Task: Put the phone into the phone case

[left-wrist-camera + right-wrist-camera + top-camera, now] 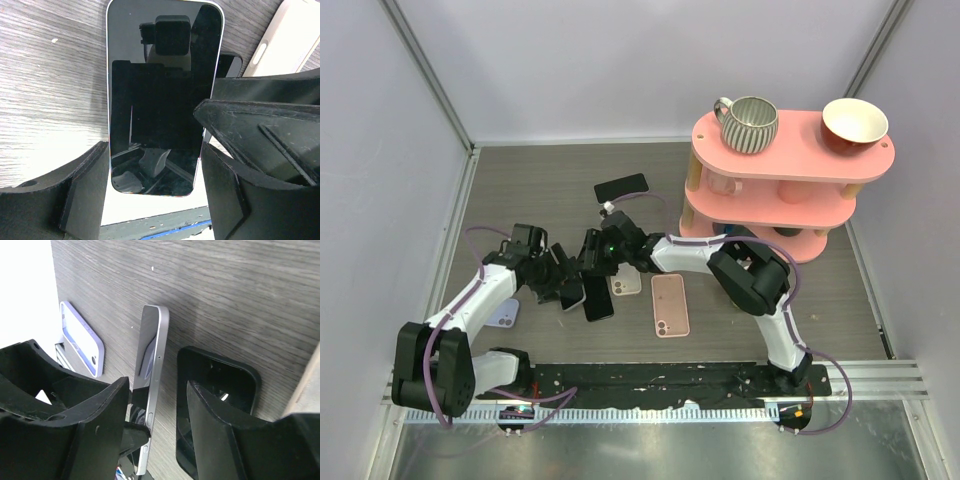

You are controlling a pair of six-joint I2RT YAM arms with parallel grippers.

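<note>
Left hand (152, 165) gripping dark-screened, silver-edged phone (160, 75) screen up by its sides, right hand (157, 390) loosely straddling it, black phone case (220, 357) just beside.

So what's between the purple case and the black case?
The phone, held screen up between the purple case and the black case. The right wrist view shows it.

Six phones and cases (670, 304); one striped mug (748, 123), one bowl (855, 123); one pink shelf (790, 150)
</note>
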